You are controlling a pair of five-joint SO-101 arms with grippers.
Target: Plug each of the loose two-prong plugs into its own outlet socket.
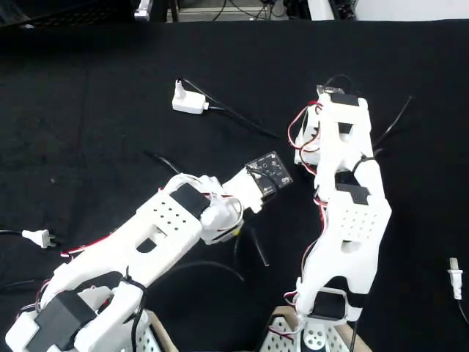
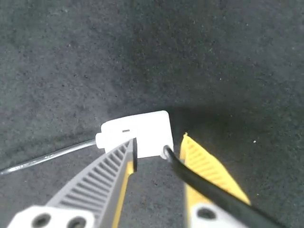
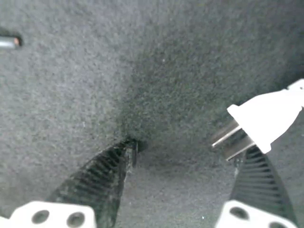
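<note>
Black cloth point(image 1: 88, 73); left gripper point(image 2: 159, 147) astride socket point(image 2: 145, 128); plug point(image 3: 266, 121) by right gripper point(image 3: 187, 154).

On the bench point(image 1: 88, 147), an outlet socket point(image 1: 188, 103) lies toward 11 o'clock from the middle, a loose plug point(image 1: 37, 237) at the 8 o'clock edge and a second plug point(image 1: 455, 277) at the 4 o'clock edge. The left arm point(image 1: 146, 242) enters from 7 o'clock, the right arm point(image 1: 352, 220) from 5 o'clock. A socket block point(image 2: 142, 128) sits at the tips of the left claw point(image 2: 158, 142); a third plug point(image 3: 266, 118) lies just beside one finger of the right claw point(image 3: 189, 148).
</note>
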